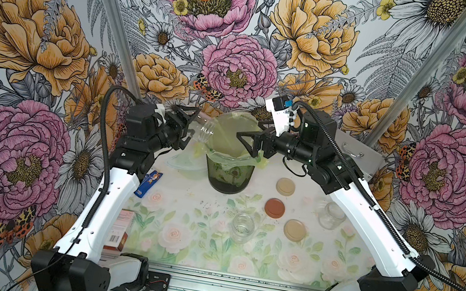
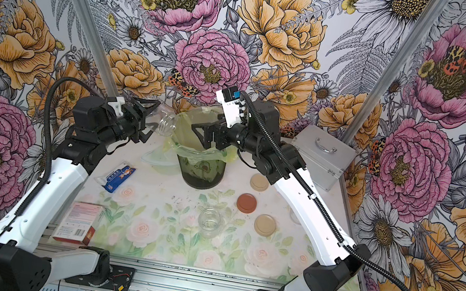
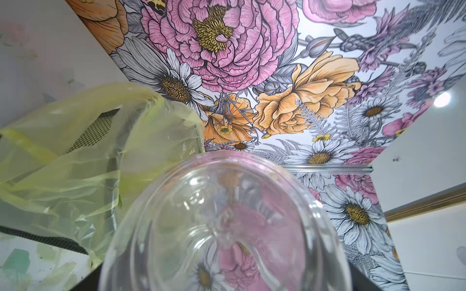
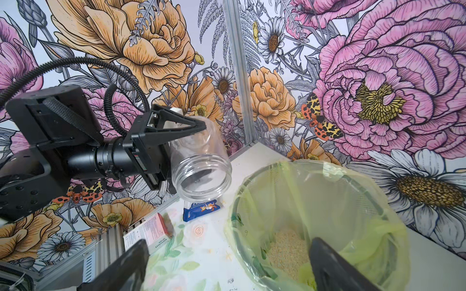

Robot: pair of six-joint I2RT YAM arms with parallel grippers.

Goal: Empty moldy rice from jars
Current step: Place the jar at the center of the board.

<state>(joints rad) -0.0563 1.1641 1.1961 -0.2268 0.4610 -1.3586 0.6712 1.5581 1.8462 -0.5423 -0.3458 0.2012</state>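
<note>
We saw the left gripper [image 1: 191, 127] clamped on a clear glass jar [image 1: 206, 135], one finger pressed to each side. The jar was tipped over, its wide mouth pointing down toward the dark mesh bin [image 1: 227, 181] and lying just beside the bin's left rim. In the left wrist view we could see the wallpaper straight through the glass. The right gripper [image 1: 251, 133] hung over the right part of the bin's opening, jaws spread wide with nothing between them. The moldy rice [image 4: 285, 249] lay in a pale heap at the bottom of the yellow-green bag [image 4: 353, 191] lining the bin, as the right wrist view showed. On the flowered table [image 1: 176, 240] a second jar [image 1: 242, 227] stood upright and uncapped near the middle, well apart from the bin. A third jar [image 1: 332, 215] stood to its right, partly hidden behind the right arm. Three lids lay flat between them: a beige lid [image 1: 285, 186] nearest the bin, a reddish-brown lid [image 1: 275, 208] just in front of it, and the other beige lid [image 1: 296, 229] near the second jar. On the left lay a blue packet [image 1: 149, 183] and, nearer the robot's base, a white and red carton [image 1: 121, 230]. A silver case [image 2: 322, 155] stood at the far right corner.
</note>
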